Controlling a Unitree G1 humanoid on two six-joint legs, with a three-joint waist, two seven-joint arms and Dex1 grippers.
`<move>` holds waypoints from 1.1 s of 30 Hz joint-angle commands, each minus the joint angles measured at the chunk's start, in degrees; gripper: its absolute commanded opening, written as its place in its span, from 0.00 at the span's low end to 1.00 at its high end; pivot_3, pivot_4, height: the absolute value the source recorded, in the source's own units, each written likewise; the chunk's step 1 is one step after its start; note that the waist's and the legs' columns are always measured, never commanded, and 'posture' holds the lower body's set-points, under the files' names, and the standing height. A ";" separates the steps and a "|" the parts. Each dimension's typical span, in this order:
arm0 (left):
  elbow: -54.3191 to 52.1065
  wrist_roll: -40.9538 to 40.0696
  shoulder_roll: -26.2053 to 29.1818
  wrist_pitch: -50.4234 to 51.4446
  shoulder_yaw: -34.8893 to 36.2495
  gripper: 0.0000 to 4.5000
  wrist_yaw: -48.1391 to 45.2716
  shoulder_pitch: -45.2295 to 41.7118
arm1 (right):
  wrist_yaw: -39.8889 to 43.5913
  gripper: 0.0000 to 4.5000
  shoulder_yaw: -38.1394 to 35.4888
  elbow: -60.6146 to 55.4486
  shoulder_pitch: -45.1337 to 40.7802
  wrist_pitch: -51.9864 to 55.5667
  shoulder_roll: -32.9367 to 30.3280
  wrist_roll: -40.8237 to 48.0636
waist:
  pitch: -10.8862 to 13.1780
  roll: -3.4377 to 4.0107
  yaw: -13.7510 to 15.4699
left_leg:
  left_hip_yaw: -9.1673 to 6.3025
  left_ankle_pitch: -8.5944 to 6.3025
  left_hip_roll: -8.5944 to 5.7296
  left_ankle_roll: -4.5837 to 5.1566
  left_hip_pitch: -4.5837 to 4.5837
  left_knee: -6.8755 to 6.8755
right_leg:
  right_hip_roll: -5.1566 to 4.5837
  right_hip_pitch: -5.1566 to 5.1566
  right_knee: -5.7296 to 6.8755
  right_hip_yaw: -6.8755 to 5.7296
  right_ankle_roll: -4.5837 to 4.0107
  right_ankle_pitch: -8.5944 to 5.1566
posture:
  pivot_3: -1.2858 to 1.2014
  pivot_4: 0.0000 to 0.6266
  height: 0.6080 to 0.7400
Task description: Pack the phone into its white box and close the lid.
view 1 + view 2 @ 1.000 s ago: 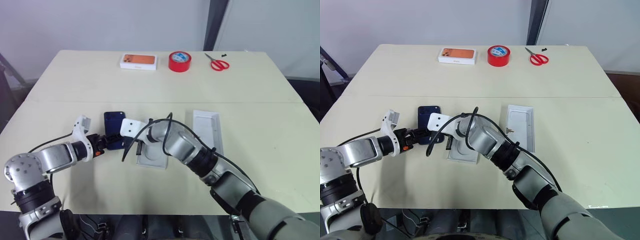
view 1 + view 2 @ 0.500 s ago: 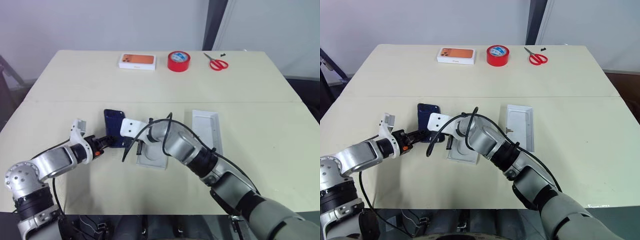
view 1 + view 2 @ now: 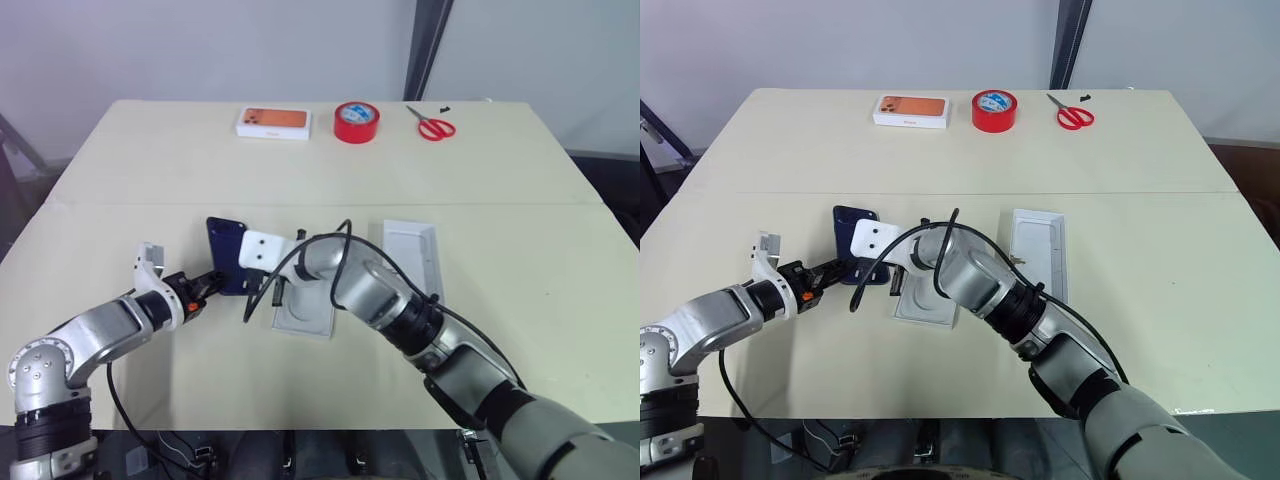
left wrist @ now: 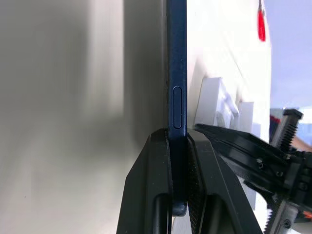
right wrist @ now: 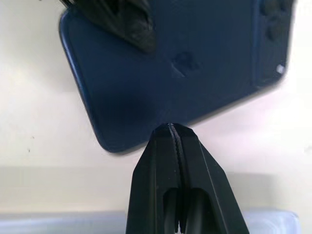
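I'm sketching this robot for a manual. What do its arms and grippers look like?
Both arms are silver-grey rounded segments with black joints. Each carries a white plastic wrist bracket and a looping black cable. The left gripper has an orange mark behind it, seen from the head. The right gripper likewise has two black wedge-shaped fingers.
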 commanded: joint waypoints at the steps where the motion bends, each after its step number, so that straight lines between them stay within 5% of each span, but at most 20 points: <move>1: -3.53 -2.66 0.42 -3.87 1.48 0.01 -2.08 0.05 | 0.87 0.00 -3.47 -7.11 -0.43 1.14 -1.75 1.55 | 0.03 0.00 0.07 | 0.00 0.00 0.00 0.00 -0.01 0.00 | 0.00 0.00 0.00 0.00 0.00 0.00 | 0.52 0.24 0.88; 9: -12.91 -2.73 0.89 -4.85 -2.33 0.01 -6.96 0.89 | 8.78 0.00 -17.49 -22.73 5.29 1.07 -13.79 13.56 | 0.04 -0.01 0.52 | 0.00 -0.06 -0.02 0.11 -0.09 0.01 | -0.03 0.15 -0.36 -0.01 0.00 0.00 | 0.52 0.24 0.88; 17: -16.56 -2.73 1.81 -4.73 -15.71 0.01 -7.26 0.26 | 10.67 0.00 -24.11 -22.96 14.05 -2.65 -25.43 18.16 | 0.08 0.05 0.24 | 0.01 -0.06 0.01 0.14 -0.05 0.00 | -0.02 0.20 -0.37 0.00 -0.01 0.00 | 0.52 0.24 0.88; 32: -12.82 -2.73 4.37 -5.42 -25.70 0.01 -6.30 -4.12 | 6.76 0.00 -22.16 -22.44 15.55 -3.65 -27.09 18.22 | 0.10 0.06 0.65 | 0.02 -0.04 0.03 0.14 -0.04 0.02 | 0.01 0.27 -0.42 0.00 -0.01 0.00 | 0.52 0.24 0.88; 33: -12.80 -2.73 4.37 -5.47 -25.74 0.21 -6.33 -4.21 | 6.74 0.00 -21.99 -22.48 15.55 -3.71 -27.18 18.20 | 0.10 0.06 0.66 | 0.02 -0.04 0.03 0.14 -0.04 0.02 | 0.01 0.26 -0.42 0.00 -0.01 0.00 | 0.52 0.24 0.88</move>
